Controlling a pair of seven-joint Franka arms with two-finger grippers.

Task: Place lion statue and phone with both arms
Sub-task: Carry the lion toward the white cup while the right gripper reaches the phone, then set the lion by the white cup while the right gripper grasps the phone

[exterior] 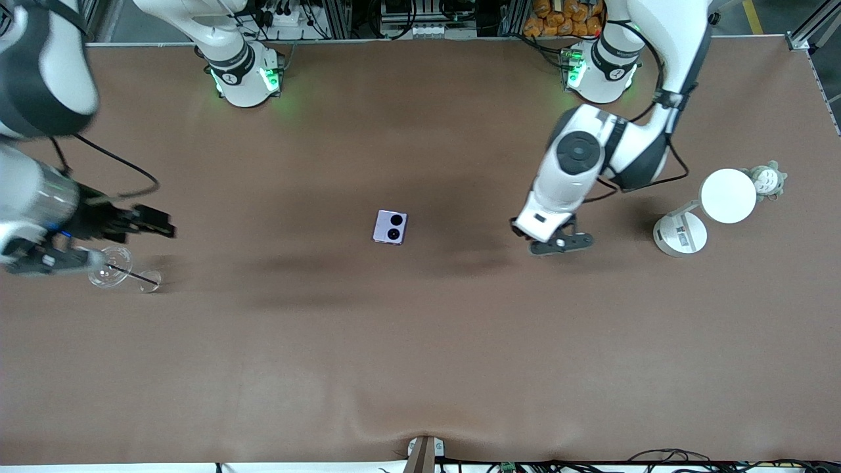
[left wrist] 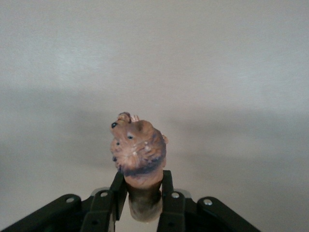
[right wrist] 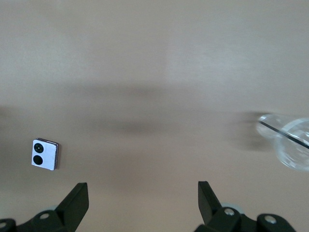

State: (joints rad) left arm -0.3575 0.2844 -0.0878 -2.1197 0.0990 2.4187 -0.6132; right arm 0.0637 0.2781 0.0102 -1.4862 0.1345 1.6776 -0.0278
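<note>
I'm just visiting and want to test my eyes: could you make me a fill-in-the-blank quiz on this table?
1. The left tool is shut on the ____.
2. The right tool has its jaws ____.
3. The phone lies flat with ____ black camera circles facing up.
4. Under the right arm lies a clear ____.

Missing words: lion; open; two; cup

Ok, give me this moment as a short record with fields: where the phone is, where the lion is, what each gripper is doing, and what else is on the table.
phone: the phone lies flat mid-table, camera circles up, nothing touching it
lion: the lion statue is clamped in the left gripper
left gripper: shut on the lion, over bare table toward the left arm's end
right gripper: right gripper open, holding nothing, over a clear glass at the right arm's end
other things: white lamp and small plush toy at the left arm's end
</note>
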